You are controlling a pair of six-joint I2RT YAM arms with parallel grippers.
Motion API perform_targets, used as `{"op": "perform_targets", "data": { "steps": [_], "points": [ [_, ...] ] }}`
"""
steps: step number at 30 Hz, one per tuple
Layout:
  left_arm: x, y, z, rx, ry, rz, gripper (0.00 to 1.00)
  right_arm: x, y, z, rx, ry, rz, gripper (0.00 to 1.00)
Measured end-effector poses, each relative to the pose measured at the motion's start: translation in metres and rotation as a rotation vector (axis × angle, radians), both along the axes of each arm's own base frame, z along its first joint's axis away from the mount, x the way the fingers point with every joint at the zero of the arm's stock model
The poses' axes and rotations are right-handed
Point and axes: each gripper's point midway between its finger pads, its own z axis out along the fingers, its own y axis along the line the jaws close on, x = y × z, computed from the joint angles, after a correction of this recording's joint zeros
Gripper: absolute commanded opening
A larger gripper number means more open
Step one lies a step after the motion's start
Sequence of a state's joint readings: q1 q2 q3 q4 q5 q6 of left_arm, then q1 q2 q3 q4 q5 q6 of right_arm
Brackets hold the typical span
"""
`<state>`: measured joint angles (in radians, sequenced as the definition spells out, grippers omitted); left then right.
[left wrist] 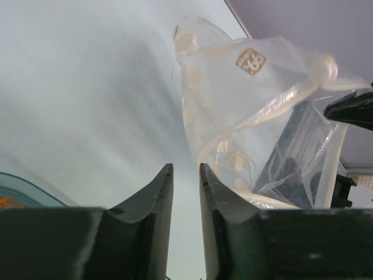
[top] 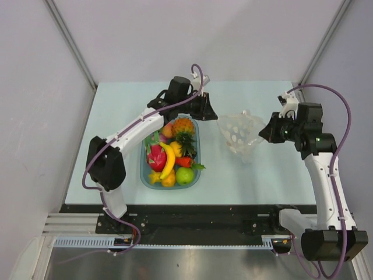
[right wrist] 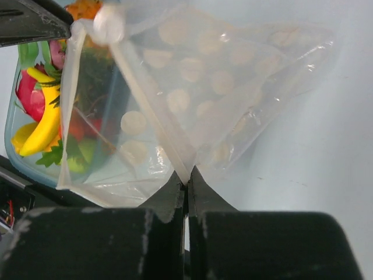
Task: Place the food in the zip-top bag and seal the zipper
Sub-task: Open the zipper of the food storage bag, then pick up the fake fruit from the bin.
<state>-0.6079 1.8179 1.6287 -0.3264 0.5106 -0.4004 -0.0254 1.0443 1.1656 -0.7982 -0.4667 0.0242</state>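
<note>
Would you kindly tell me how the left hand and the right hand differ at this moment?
The right hand is shut, pinching the zip-top bag's edge; the left hand stands slightly open, gripping nothing. The right hand is on the bag's right; the left hand is on its left, by the tray's far end. Both have dark fingers.

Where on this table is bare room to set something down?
Bare pale tabletop lies near the front, between the translucent blue tray of toy food and the right arm. Crowded: around the clear patterned bag.
</note>
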Motion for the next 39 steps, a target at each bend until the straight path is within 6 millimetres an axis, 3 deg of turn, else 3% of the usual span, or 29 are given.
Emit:
{"op": "perform_targets", "data": {
  "steps": [2,3,8,12,14,17,20,23,31,39],
  "points": [
    [-0.002,-0.001,0.000,-0.001,-0.010,-0.025,0.51,-0.002,0.006,-0.001,-0.007,0.003,0.020,0.00],
    [-0.003,-0.002,-0.001,0.000,-0.014,-0.038,0.64,-0.002,0.011,-0.004,-0.011,0.014,0.039,0.00],
    [-0.010,0.003,-0.006,0.011,-0.034,-0.124,0.98,0.006,0.024,-0.026,-0.013,0.101,0.067,0.00],
    [-0.010,0.028,-0.004,0.034,-0.108,-0.199,0.99,0.014,0.024,-0.043,-0.005,0.166,0.045,0.00],
    [-0.005,0.061,-0.001,0.081,-0.190,-0.221,0.99,0.016,0.025,-0.045,0.003,0.177,0.038,0.00],
    [-0.005,0.105,0.019,0.166,-0.414,-0.309,0.99,0.017,0.026,-0.043,0.013,0.173,0.037,0.00],
    [-0.015,0.136,0.032,0.292,-0.663,-0.452,0.98,0.018,0.029,-0.043,0.027,0.176,0.040,0.00],
    [-0.032,0.151,0.022,0.420,-0.855,-0.678,0.98,0.019,0.031,-0.044,0.038,0.182,0.043,0.00],
    [-0.046,0.161,-0.054,0.570,-1.091,-1.134,0.97,0.020,0.033,-0.045,0.051,0.193,0.043,0.00],
    [-0.056,0.128,-0.087,0.557,-1.222,-1.346,0.96,0.022,0.028,-0.043,0.081,0.201,0.021,0.00]
  ]
}}
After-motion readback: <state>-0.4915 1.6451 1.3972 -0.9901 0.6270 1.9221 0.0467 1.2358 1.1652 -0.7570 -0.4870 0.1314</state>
